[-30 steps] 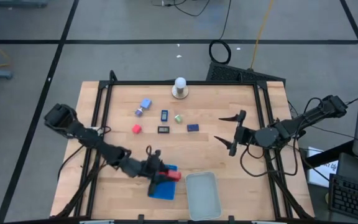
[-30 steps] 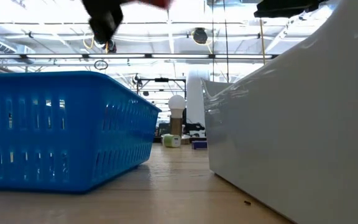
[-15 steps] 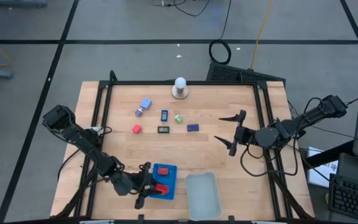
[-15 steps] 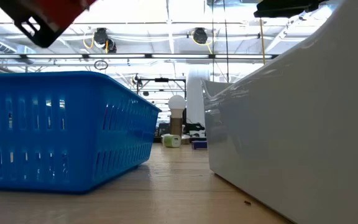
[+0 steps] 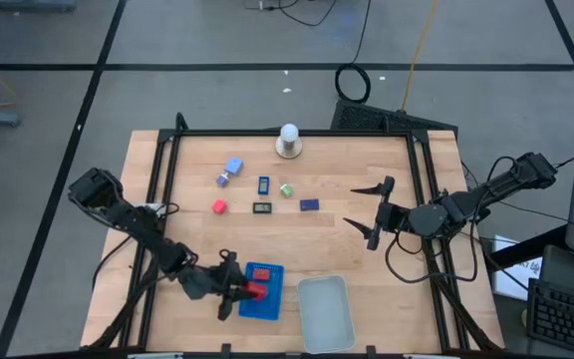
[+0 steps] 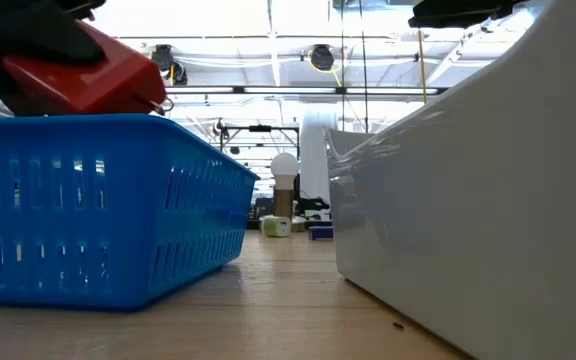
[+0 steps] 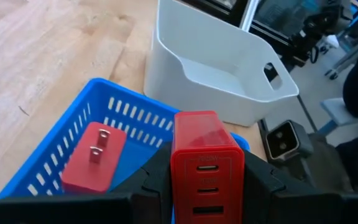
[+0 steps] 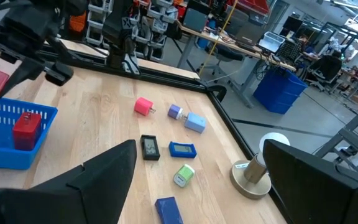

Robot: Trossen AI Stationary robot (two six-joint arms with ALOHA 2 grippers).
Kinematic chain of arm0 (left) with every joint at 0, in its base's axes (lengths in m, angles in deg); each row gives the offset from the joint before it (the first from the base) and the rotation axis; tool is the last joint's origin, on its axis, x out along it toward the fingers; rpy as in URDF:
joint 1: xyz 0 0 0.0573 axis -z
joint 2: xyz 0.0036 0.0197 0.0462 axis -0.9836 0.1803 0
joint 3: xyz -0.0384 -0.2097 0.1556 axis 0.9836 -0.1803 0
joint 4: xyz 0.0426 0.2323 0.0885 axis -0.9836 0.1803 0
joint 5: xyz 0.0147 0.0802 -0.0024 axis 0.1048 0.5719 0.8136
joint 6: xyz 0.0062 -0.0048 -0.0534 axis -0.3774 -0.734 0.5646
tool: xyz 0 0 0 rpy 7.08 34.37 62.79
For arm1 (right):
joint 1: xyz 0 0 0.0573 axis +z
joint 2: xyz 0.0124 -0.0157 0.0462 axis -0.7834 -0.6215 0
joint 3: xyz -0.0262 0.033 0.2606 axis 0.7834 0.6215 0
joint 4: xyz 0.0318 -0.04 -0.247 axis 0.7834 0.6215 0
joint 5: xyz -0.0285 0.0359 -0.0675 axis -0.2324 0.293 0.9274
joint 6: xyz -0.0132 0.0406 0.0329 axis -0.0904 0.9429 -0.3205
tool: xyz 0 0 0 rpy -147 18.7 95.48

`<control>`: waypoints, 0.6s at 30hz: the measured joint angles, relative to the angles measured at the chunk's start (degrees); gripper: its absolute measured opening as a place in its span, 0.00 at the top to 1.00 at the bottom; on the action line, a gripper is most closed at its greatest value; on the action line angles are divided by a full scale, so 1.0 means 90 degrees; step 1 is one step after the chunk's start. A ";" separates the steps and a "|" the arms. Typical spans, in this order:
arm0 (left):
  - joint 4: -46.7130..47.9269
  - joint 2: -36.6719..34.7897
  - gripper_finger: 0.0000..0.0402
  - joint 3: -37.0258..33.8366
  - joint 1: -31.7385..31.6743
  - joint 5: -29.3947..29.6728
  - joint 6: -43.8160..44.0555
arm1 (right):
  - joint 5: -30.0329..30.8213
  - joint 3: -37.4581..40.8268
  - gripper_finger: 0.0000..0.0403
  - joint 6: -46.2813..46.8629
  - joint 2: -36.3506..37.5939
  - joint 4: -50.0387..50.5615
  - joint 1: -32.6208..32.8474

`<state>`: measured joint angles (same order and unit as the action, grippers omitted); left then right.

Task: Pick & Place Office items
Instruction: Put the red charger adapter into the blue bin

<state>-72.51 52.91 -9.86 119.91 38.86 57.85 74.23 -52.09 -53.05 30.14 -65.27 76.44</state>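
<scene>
My left gripper is shut on a red charger block, which hangs over the near left part of the blue tray. In the low view the red block sits just above the blue tray's rim. A second red block, prongs up, lies flat in the blue tray. The other office items lie on the table's far half: a light blue piece, a blue rectangle, a green bit, a red cube, a black piece and a dark blue piece. My right gripper hovers open at the table's right. My left gripper pinches the red block between its two fingers, one on each long side. The fingers come nearly level from the table's left. The block is lifted clear over the blue tray, its face with the ports turned toward the wrist camera.
A white tray stands right of the blue tray at the near edge. A white ball on a round base stands at the far edge. A black frame rail borders the table.
My left gripper, still shut on the red block, has moved toward the table's left and near edge, then come down until the block is just above the blue tray's rim. The right arm has kept still.
</scene>
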 joint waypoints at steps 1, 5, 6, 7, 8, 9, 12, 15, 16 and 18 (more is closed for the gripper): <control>0.0000 0.0000 0.71 -0.0004 -0.0031 -0.0033 0.0003 | 0.0000 0.0000 0.15 -0.0003 0.0000 0.0000 0.0000; -0.0068 0.0151 0.71 0.0028 -0.0199 -0.0317 0.0163 | 0.0000 0.0000 0.14 -0.0027 0.0000 0.0000 0.0000; -0.0086 0.0231 0.71 0.0052 -0.0242 -0.0380 0.0179 | 0.0000 0.0000 0.15 -0.0028 0.0000 -0.0002 0.0000; -0.0121 0.0334 0.71 0.0096 -0.0296 -0.0451 0.0185 | 0.0000 0.0000 0.15 -0.0029 0.0000 -0.0003 0.0000; -0.0140 0.0431 0.71 0.0128 -0.0341 -0.0526 0.0190 | -0.0001 0.0000 0.15 -0.0029 -0.0002 -0.0003 0.0000; -0.0125 0.0502 0.71 0.0135 -0.0375 -0.0604 0.0200 | 0.0000 0.0000 0.15 -0.0031 -0.0002 -0.0003 0.0000; -0.0099 0.0699 0.71 0.0175 -0.0472 -0.0781 0.0359 | -0.0001 0.0000 0.15 -0.0032 -0.0004 -0.0004 0.0000; -0.0100 0.0766 0.71 0.0181 -0.0530 -0.0897 0.0575 | -0.0002 0.0000 0.14 -0.0032 -0.0002 -0.0005 0.0000; -0.0057 0.0780 0.69 0.0188 -0.0551 -0.0964 0.0668 | -0.0001 0.0000 0.14 -0.0032 -0.0002 -0.0005 0.0000; 0.0046 0.0780 0.64 0.0173 -0.0559 -0.0968 0.0773 | -0.0001 0.0000 0.15 -0.0032 -0.0002 -0.0005 -0.0001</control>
<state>-72.10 59.93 -8.30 114.88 30.15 64.80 74.22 -52.09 -53.34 30.12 -65.32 76.43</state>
